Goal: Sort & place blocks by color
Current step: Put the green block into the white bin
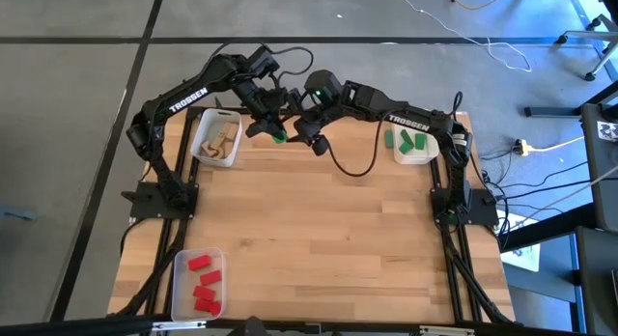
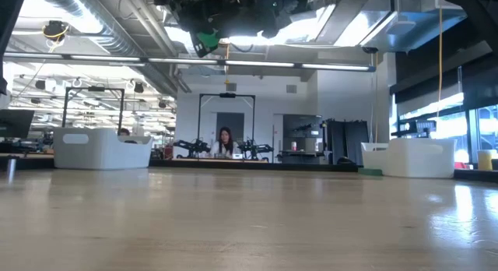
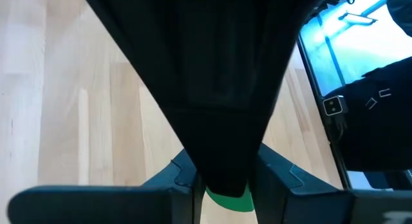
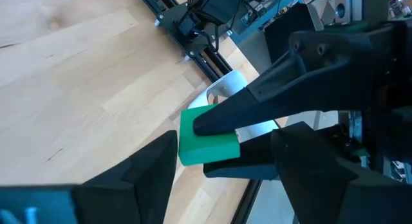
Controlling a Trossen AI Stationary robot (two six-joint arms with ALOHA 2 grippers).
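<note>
High view shows the 2 arms meeting above the far edge of the surface [image 1: 319, 239], between the bin of wood blocks [image 1: 218, 138] and the bin of green blocks [image 1: 413, 143]. The left tool [image 1: 273, 131] is clenched on a green block [image 1: 279, 137], held up in the air. The right tool [image 1: 311, 135] sits just beside it, released and spread wide. From the right wrist view, the green block [image 4: 207, 139] lies between the right tool's fingers [image 4: 138, 169] but is not yet pinched. This looks like a handover. To do it well, the right tool should close squarely on the block's free faces, and the left should let go only once that grip is firm. The red blocks [image 1: 203, 278] rest in the near-left bin [image 1: 179, 288].
</note>
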